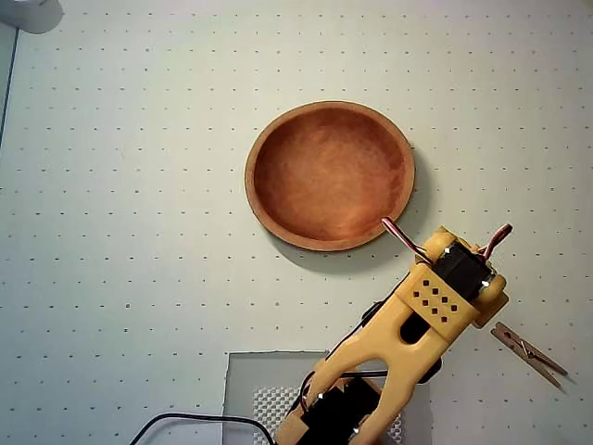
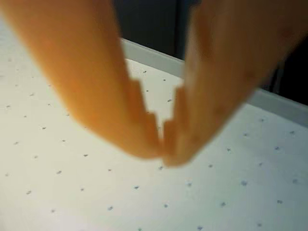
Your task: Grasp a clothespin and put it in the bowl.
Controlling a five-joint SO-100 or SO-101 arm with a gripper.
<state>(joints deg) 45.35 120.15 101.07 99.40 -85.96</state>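
Overhead view: large round reddish-brown wooden bowl (image 1: 330, 175) mid tabletop (image 1: 120, 232); small light-wood spring clothespin (image 1: 529, 353) lower right, well apart from bowl; yellow arm (image 1: 408, 343) between them.

A pale, greenish-white tabletop (image 1: 139, 278) is filling the overhead view, carrying a regular grid of small dark dots. A grey square mat (image 1: 243, 380) is lying at the near edge. A whitish rounded object (image 1: 32, 13) is sitting at the far left corner. In the wrist view, a light raised border (image 2: 284, 107) is edging the surface, with darkness showing beyond it.
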